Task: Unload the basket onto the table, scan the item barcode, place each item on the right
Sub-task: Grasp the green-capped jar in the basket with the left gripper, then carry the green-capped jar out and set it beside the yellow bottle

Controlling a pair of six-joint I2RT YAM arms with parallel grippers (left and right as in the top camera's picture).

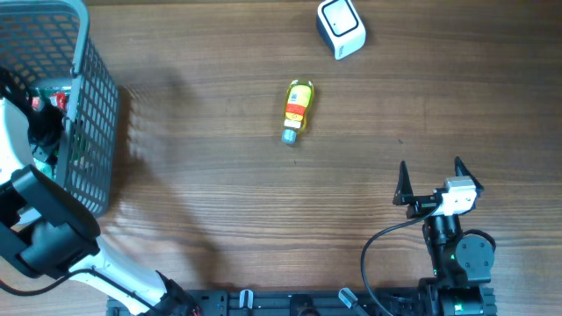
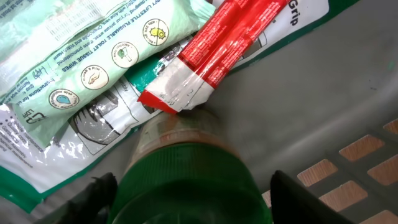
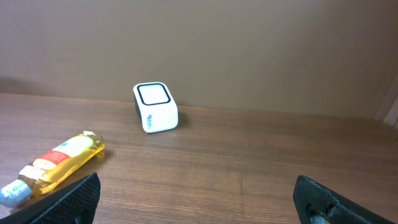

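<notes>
Right fingers splayed above open table; left fingers flank green cap, grip unclear.

Green cap blurred, cut by bottom edge; basket cropped left; bottle label unreadable.

A small white scanner with a dark-rimmed square window on top sits at the upper right of the overhead view, turned slightly askew. A little yellow bottle with a red-and-orange label lies on its side near the upper middle, its pale cap pointing down-frame. In the left wrist view a green-capped container, possibly a jar, fills the bottom centre, with a red packet just above it.
</notes>
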